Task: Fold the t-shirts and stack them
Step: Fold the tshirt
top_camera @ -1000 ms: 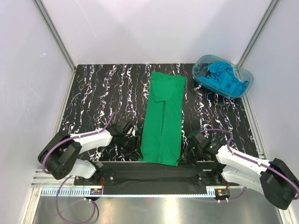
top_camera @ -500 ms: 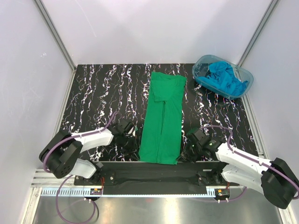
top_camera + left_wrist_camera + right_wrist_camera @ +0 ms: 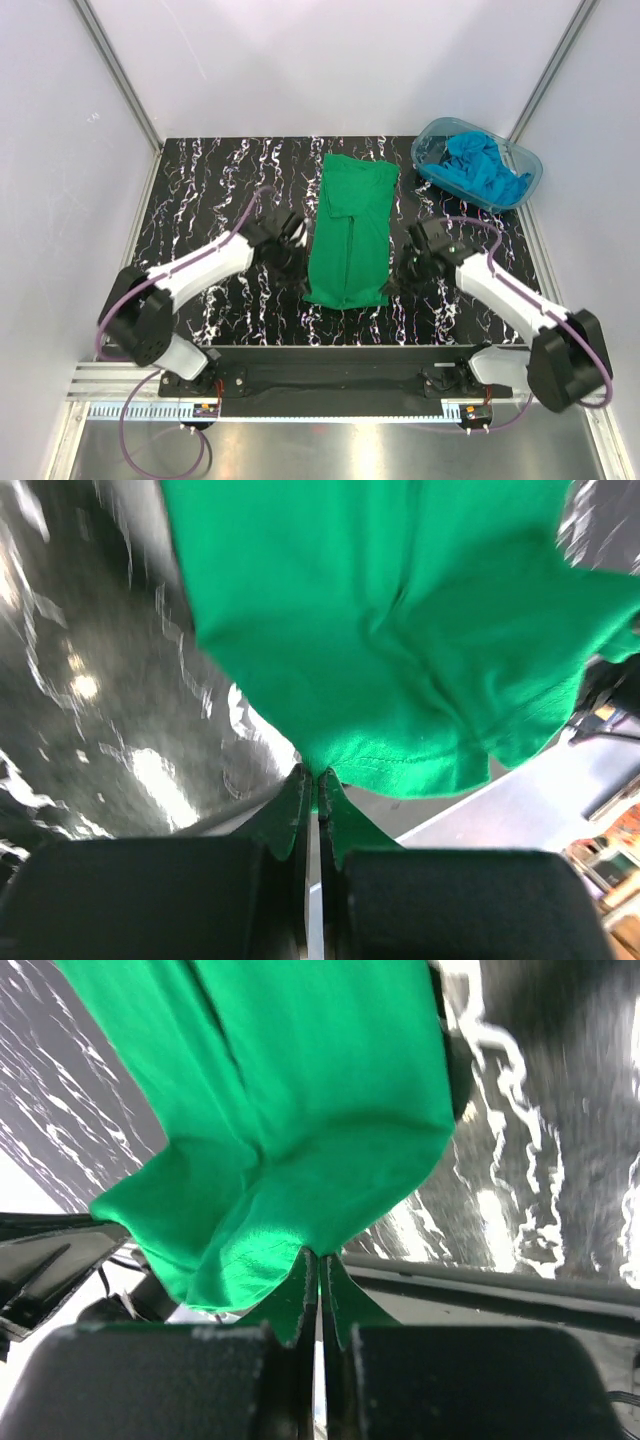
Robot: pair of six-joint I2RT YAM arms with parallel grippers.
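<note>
A bright green t-shirt [image 3: 351,230] lies as a long folded strip down the middle of the black marbled table [image 3: 200,200]. Its near hem is lifted off the table and carried toward the far end. My left gripper [image 3: 302,268] is shut on the hem's left corner, seen as green cloth [image 3: 400,630] pinched at the left gripper's [image 3: 317,773] tips. My right gripper [image 3: 392,280] is shut on the hem's right corner, with green cloth [image 3: 300,1090] hanging from the right gripper's [image 3: 320,1253] tips. Turquoise-blue t-shirts [image 3: 482,165] lie crumpled in a tub.
The clear blue-tinted plastic tub [image 3: 528,190] sits at the far right corner of the table. White walls enclose the table on three sides. A black bar [image 3: 320,375] with the arm bases runs along the near edge.
The left gripper has shut on the hem's left corner. Both arms have lifted the shirt's near hem and carried it away from the near edge, toward the far end.
</note>
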